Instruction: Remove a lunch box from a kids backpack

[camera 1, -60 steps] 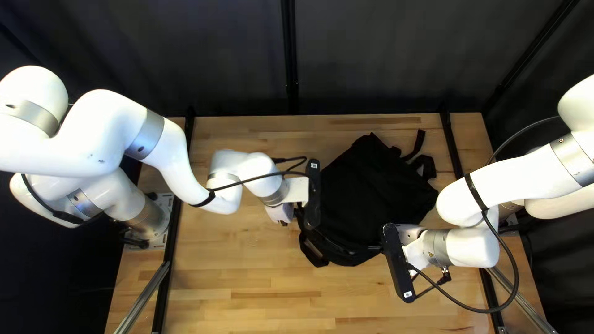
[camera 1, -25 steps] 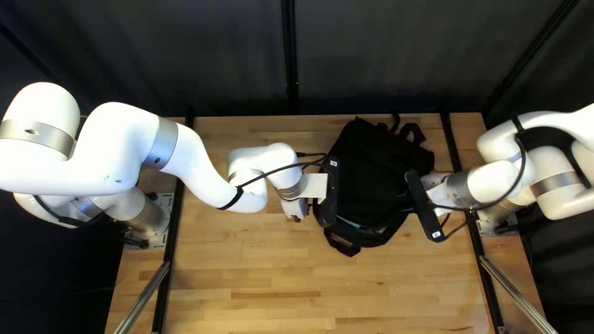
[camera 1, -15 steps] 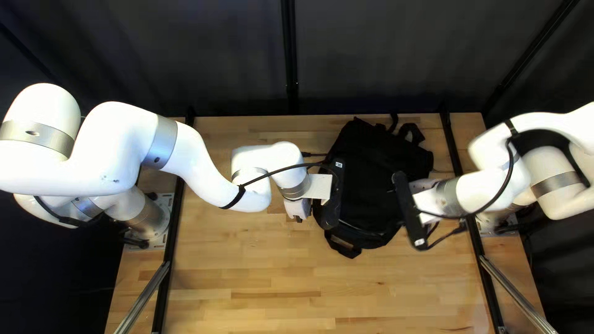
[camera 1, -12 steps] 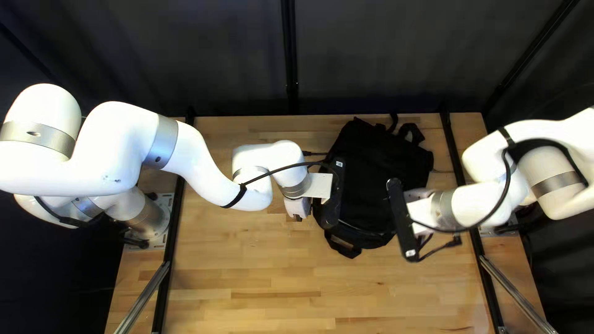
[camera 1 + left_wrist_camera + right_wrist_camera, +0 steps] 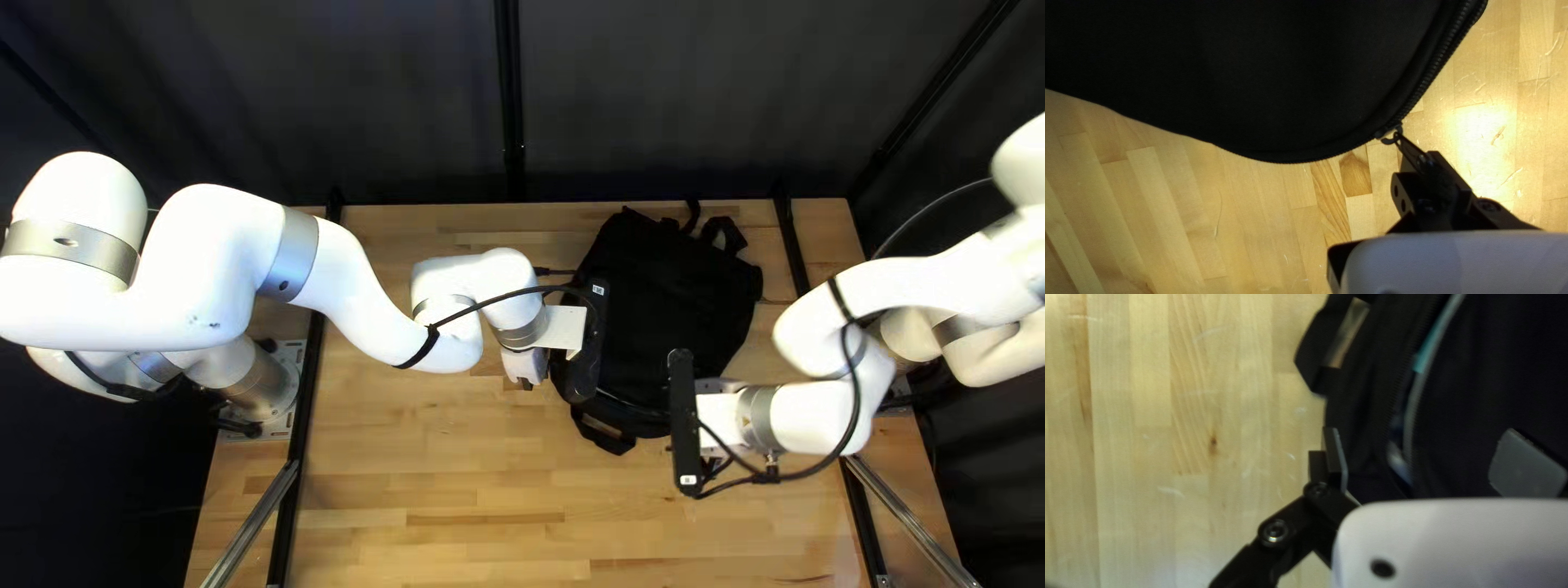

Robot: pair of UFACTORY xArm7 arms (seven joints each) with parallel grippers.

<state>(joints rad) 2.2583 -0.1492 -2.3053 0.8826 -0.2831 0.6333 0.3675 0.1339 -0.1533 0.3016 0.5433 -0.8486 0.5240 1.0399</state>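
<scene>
Backpack's (image 5: 659,283) long axis runs one-to-seven o'clock, loop (image 5: 599,440) at seven — left gripper (image 5: 585,354) pinches, seemingly, the zipper pull (image 5: 1404,144); right gripper (image 5: 684,425) gapes empty.

One backpack (image 5: 675,294). Two robot arms, left (image 5: 327,278) and right (image 5: 822,419). Two end effectors, left (image 5: 523,365) and right (image 5: 716,412). One surface (image 5: 435,490). One zipper pull (image 5: 1394,136) seen, left wrist view. Two camera bars (image 5: 683,425), one per wrist. Two black rails (image 5: 793,245).
</scene>
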